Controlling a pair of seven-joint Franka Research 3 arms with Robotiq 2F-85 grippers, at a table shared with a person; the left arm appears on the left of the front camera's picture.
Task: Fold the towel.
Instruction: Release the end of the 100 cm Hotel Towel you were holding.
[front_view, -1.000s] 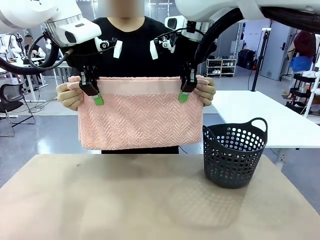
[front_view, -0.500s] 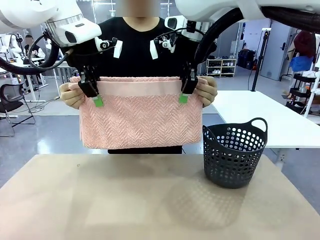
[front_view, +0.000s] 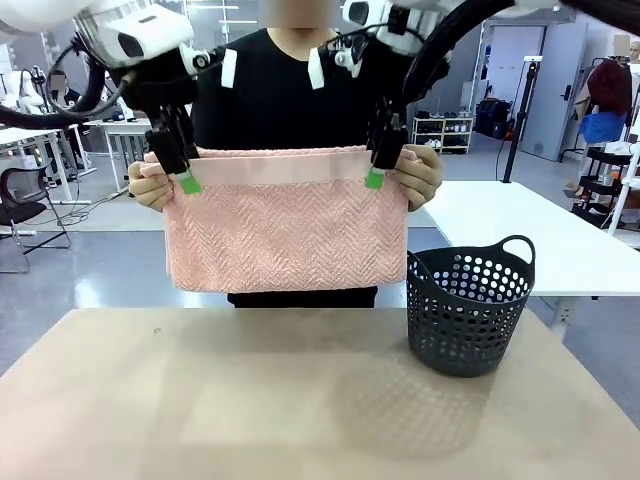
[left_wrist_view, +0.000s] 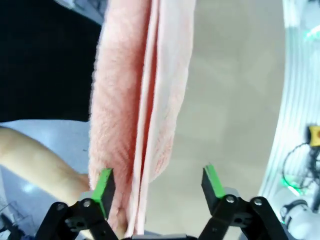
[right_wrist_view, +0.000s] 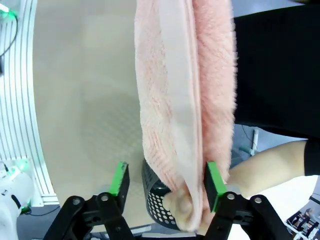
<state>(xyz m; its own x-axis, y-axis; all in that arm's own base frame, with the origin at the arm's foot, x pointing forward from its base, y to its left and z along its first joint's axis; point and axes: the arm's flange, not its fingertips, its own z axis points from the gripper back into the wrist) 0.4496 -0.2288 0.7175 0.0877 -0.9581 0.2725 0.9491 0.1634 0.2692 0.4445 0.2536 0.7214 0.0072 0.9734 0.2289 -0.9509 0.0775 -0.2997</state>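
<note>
We find the left fingers (left_wrist_view: 105, 186) and right fingers (right_wrist_view: 213, 183) parted, straddling the folded top edge of the towel (front_view: 285, 230) and not clamped on it. In the front view that edge runs 9 to 3 o'clock, one arm at each end, and the cloth hangs toward 6 above the table (front_view: 250, 400). The person's hands (front_view: 418, 178) hold the top corners just outboard.

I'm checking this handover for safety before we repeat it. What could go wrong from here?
1. The left gripper and right gripper stand open astride the towel's top edge. Pulling away sideways might snag a layer and tug it from the person's hands.
2. Those hands grip the corners right beside the grippers, so a closing or drifting gripper could pinch them.
3. The towel's lower corner seems near the basket; lowered carelessly, it might catch there.
</note>
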